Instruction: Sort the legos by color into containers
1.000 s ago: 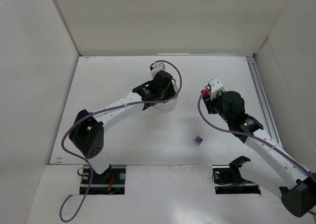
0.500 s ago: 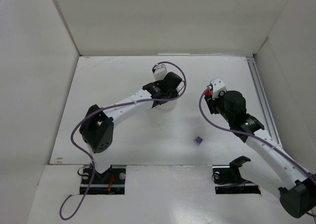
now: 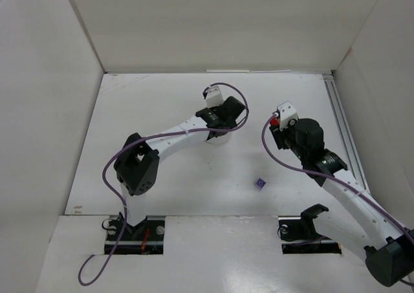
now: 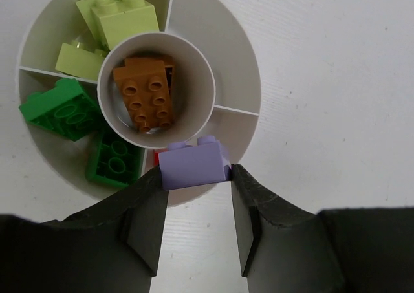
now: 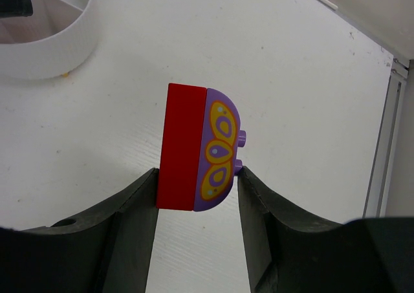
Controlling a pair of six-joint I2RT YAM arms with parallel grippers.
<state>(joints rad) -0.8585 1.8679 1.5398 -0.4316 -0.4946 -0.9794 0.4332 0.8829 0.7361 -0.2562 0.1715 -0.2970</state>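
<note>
In wrist views only: left gripper (image 4: pixel 196 176) tight on purple lego (image 4: pixel 193 164), right gripper (image 5: pixel 198 175) on red-purple legos (image 5: pixel 194 147).

The table (image 3: pixel 155 105) is a flat white board. Most of its surface is bare, and faint grain lines show in the close views. A round white dish (image 4: pixel 249 79) sits on it a little far of centre. In the overhead view the dish is largely hidden and only part of its rim shows. One small purple brick (image 3: pixel 260 184) lies alone on the table, toward the near edge and right of centre, well apart from the dish. A pale rail (image 3: pixel 343 131) runs near to far along the table's right edge. A tiny yellowish speck (image 5: pixel 65 75) lies just beside the dish's outer wall.
</note>
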